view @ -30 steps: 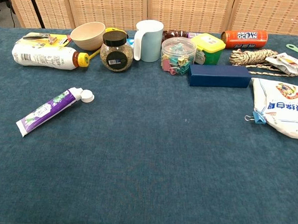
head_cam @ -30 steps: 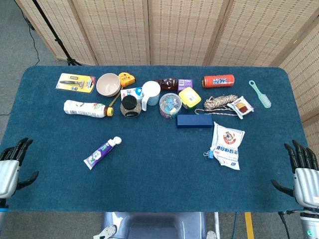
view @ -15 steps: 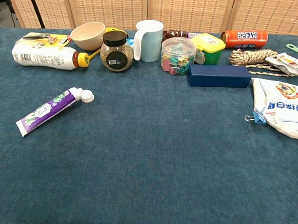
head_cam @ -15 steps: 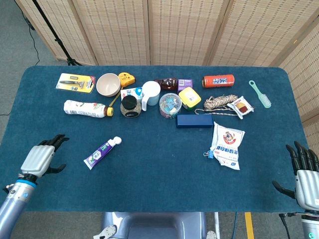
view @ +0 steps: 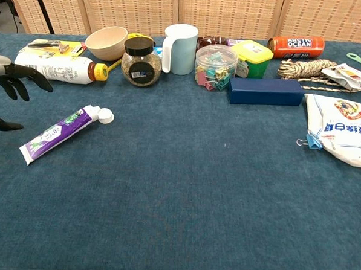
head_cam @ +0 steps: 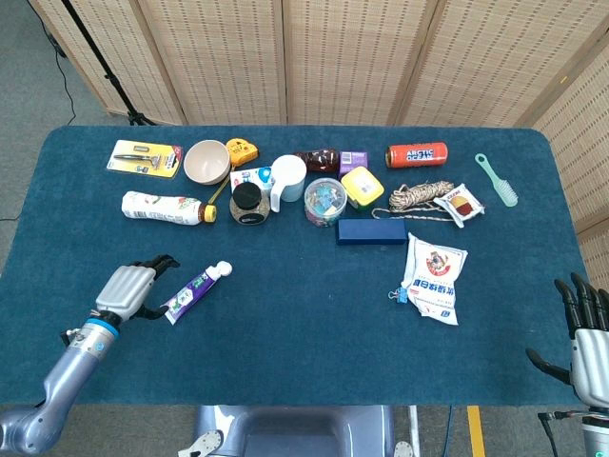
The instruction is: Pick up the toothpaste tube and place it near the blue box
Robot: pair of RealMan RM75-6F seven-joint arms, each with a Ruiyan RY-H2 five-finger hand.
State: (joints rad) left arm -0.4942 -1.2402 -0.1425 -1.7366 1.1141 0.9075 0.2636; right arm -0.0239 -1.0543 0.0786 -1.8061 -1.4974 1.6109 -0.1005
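Woven reed screens stand behind a tabletop [head_cam: 285, 333] covered in dark blue cloth; on it, toward the left edge and nearer the front than the row of clutter, lies the one toothpaste tube [head_cam: 195, 292], purple and white, slanted, its white cap pointing to the back right; its print is too small to read. The left hand [head_cam: 130, 288] hovers just beside the tube's crimped end on the left, fingers spread apart and holding nothing; in the chest view its dark fingertips [view: 14, 78] show at the left edge, apart from the tube [view: 62, 132]. The right hand [head_cam: 590, 338] hangs off the front right corner, fingers apart and empty.

The single blue box [head_cam: 371, 231], long and flat, lies near the middle of the tabletop, well apart from the tube; just behind it stand one clear tub of coloured clips [head_cam: 325, 201] and one yellow-lidded container [head_cam: 363, 186]; to its right lies one white bag of sugar with a blue clip; Chinese characters on it cannot be made out. Along the back edge lies one orange can [head_cam: 416, 154] reading "ARCTIC OCEAN"; also one coil of rope [head_cam: 419, 197], one green brush [head_cam: 498, 179], one white mug [head_cam: 286, 179], one dark-lidded jar [head_cam: 246, 204], one beige bowl [head_cam: 206, 161], one white bottle with yellow cap [head_cam: 164, 207] lying down, and one carded razor [head_cam: 145, 158].
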